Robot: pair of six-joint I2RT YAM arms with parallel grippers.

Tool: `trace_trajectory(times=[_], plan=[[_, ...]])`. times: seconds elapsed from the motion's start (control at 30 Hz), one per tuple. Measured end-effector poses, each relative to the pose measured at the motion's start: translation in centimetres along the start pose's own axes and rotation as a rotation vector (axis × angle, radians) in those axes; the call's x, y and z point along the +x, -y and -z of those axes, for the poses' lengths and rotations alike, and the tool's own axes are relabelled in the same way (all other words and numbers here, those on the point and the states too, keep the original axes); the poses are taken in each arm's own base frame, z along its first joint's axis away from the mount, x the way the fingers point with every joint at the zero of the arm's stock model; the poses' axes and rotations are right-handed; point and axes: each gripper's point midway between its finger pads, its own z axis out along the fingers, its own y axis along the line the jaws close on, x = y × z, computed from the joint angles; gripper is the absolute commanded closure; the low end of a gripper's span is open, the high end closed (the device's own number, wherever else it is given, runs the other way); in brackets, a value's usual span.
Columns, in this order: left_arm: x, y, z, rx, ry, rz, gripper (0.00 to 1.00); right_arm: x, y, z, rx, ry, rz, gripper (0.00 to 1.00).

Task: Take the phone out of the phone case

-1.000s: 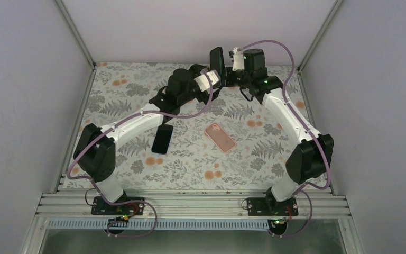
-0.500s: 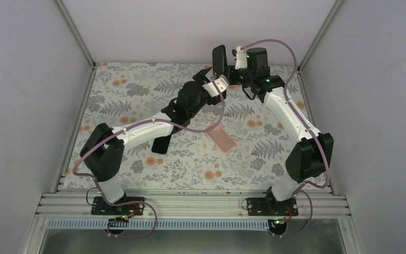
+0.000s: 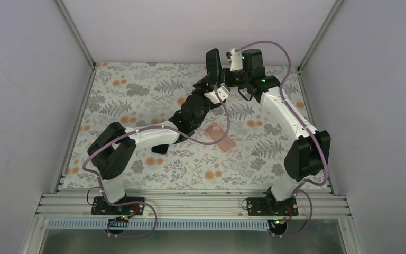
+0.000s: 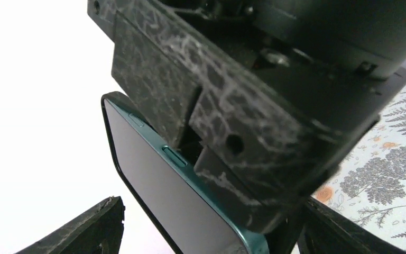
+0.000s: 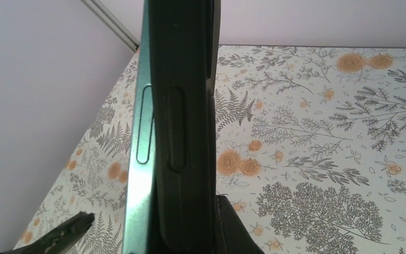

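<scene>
- Right gripper [image 4: 195,127] is pinching the phone [image 3: 213,61] and holding it upright in the air over the far end of the table [image 3: 132,90], well clear of the surface.
- The phone has a teal frame and a dark screen. From the right wrist cam you see it edge-on: a teal side with a button outline, and right next to it the black case [image 5: 182,106] with its raised button cover.
- Honestly can't tell from these angles how far the case is seated on the phone, only that the two edges run side by side.
- Left gripper [image 3: 210,82] is reaching in from below and left, right up at the phone's lower end. Its jaws are spread, one on each side of that end.
- In the left wrist cam, the left-hand one of its fingers [image 4: 92,230] sits apart from the phone. The other is tucked close by the right gripper's body, and I can't tell if it's touching.
- Also on the floral table: a pink phone-shaped thing [image 3: 220,137] lying flat near the middle, and a black slab [image 3: 161,149] half hidden under the left arm.
</scene>
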Motion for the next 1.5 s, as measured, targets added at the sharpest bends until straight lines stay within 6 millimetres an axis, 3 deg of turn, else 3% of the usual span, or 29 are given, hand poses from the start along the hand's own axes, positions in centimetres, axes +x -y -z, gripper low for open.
trace_trajectory(times=[0.33, 0.57, 0.87, 1.13, 1.5], plan=[[-1.6, 0.0, 1.2, 0.120, 0.014, 0.066, 0.15, 0.1, 0.2, 0.0, 0.007, -0.002, -0.003, 0.97], [-1.2, 0.8, 1.3, 0.163, -0.005, 0.071, 0.15, 0.1, 0.2, 0.0, 0.007, -0.002, -0.003, 0.97], [-0.9, 0.1, 1.1, 0.152, -0.012, 0.074, 0.15, 0.1, 0.2, 0.0, 0.007, -0.002, -0.003, 0.97], [-1.9, -1.3, 1.5, 0.133, 0.007, 0.083, 0.15, 0.1, 0.1, 0.0, 0.006, -0.003, -0.003, 0.97], [-0.4, -1.9, 0.9, 0.107, -0.018, 0.074, 0.16, 0.1, 0.2, 0.0, 0.006, -0.003, -0.003, 0.97]])
